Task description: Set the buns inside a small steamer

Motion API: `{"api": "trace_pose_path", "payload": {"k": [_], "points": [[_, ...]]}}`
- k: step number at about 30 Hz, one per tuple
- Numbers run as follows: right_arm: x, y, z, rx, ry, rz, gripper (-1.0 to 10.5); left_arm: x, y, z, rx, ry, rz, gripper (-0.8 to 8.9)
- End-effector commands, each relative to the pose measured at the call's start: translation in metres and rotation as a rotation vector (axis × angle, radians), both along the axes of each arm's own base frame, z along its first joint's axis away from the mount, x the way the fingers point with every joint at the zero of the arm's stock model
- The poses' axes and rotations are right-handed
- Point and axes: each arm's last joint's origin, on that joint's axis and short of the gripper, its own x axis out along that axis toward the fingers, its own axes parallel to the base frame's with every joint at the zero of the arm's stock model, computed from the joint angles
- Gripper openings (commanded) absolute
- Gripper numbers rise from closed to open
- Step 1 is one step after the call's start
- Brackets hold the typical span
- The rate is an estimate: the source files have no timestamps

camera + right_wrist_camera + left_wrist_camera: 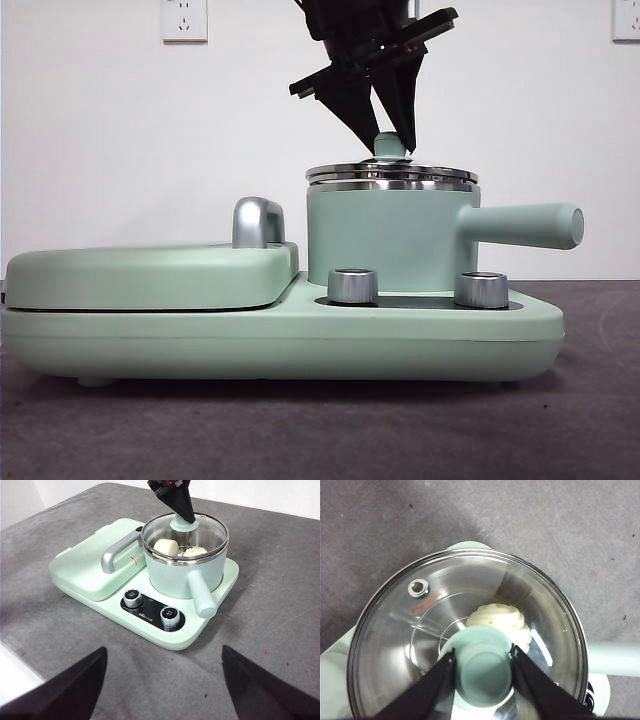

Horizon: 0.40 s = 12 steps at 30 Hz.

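Jaws of left gripper [482, 672] pinching lid knob [485, 672], lid [420, 630] seated on small steamer [385, 240]; buns [166, 546] inside, apparently both. Right gripper [162, 680] spread, well away from steamer.

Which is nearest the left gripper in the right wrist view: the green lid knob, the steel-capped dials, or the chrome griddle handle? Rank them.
From the left gripper:
1. Mint-green lid knob, between its jaws.
2. Chrome griddle handle, beside the mint-green steamer pot.
3. Two steel-capped dials, on the front panel below the pot; farthest.
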Motion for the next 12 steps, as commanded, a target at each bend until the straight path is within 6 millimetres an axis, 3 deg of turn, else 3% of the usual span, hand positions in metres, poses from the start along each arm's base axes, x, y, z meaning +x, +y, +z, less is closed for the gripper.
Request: {"api": "trace_pose_path", "payload": {"k": [1,12], "points": [[-0.0009,-0.0006,0.0024,0.02,-0.007,0.0,3.7,0.0021,-0.0063,-0.0009,-0.017,-0.03,-0.022,0.16],[-0.0009,-0.0006,0.0024,0.02,-0.007,0.0,3.7,0.0031,-0.0089,-0.0046,-0.014,-0.029,-0.028,0.21]]}}
